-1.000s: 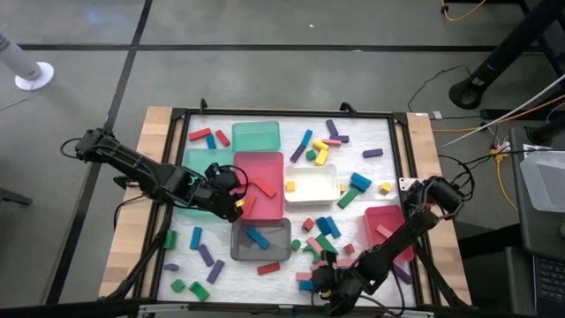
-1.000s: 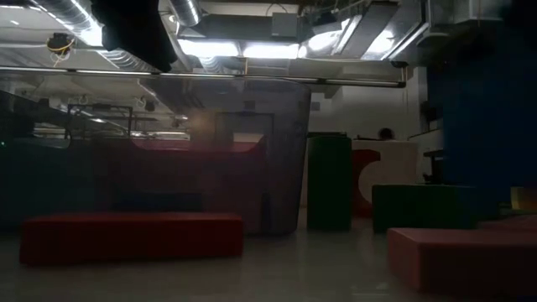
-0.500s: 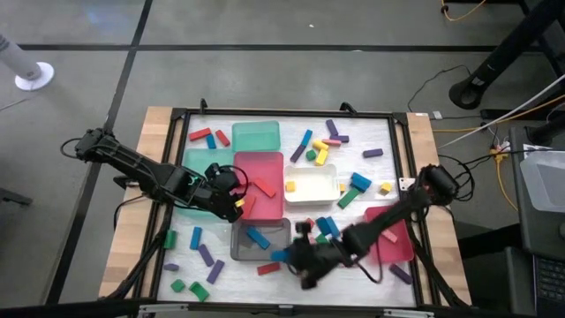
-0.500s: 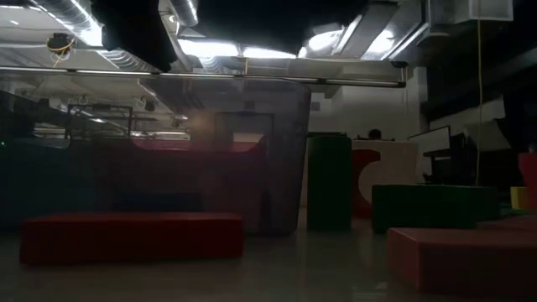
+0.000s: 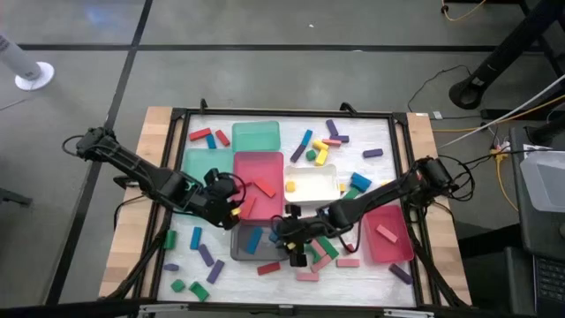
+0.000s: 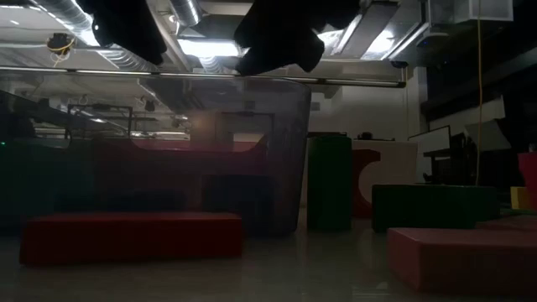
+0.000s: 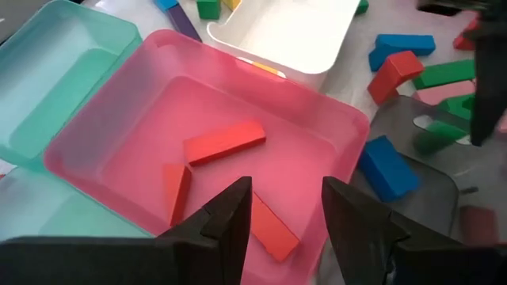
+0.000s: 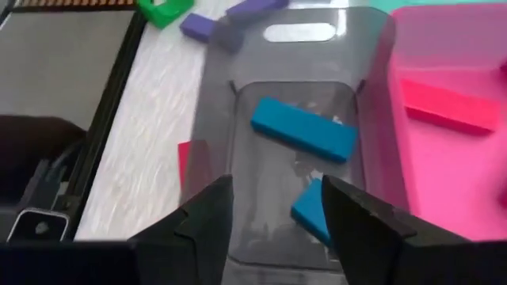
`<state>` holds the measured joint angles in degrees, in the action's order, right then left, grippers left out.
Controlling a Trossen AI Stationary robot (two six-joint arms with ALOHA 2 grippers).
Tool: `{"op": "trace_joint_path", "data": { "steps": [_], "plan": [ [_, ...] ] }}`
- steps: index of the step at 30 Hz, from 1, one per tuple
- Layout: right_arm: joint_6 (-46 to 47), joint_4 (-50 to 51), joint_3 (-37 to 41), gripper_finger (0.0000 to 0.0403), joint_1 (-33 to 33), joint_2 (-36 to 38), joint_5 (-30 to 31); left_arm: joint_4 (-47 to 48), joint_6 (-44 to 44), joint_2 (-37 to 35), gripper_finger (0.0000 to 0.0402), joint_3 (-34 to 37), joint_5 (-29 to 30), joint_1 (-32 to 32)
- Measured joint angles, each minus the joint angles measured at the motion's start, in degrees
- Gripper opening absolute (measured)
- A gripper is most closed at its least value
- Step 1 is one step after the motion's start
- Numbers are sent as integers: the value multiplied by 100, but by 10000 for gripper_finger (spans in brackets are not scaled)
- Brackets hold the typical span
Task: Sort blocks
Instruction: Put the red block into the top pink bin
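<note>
Blocks, matte solid-coloured bars: two blue (image 8: pixel 303 129) inside translucent grey tray (image 8: pixel 215 142), lower centre. Right end effector (image 8: pixel 276 214) above, released. Left end effector (image 7: pixel 287 214) released over glossy pink tray (image 7: pixel 95 142).

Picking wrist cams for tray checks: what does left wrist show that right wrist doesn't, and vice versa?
Left wrist only: the white tray and three red blocks in the pink-red tray. Right wrist only: the table's black frame. Both: the grey tray with blue blocks, and part of the pink-red tray. Each view's own tool is open.
</note>
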<state>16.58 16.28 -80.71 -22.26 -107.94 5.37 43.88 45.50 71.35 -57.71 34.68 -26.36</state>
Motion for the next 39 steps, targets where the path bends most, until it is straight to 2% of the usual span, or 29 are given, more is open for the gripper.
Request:
{"op": "trace_joint_path", "data": {
  "steps": [3, 9, 13, 17, 20, 39],
  "plan": [
    [88, 476, -125, 186, -10, 106, 21, -2, 198, 0, 143, 0, 0, -77],
    [154, 2470, -949, 173, -22, 235, 54, -8, 234, 0, 143, -2, 0, -221],
    [895, 3310, -1293, 170, -22, 243, 164, -7, 244, 0, 143, -2, 0, -281],
    [1750, 4096, -1314, 170, -22, 243, 302, -11, 250, 0, 143, -2, 2, -334],
    [2060, 4678, -1314, 170, -22, 243, 309, -11, 249, 0, 143, -2, 0, -342],
    [2025, 4486, -1311, 170, -11, 236, 269, -11, 96, 0, 143, -2, 2, -340]
  ]
}}
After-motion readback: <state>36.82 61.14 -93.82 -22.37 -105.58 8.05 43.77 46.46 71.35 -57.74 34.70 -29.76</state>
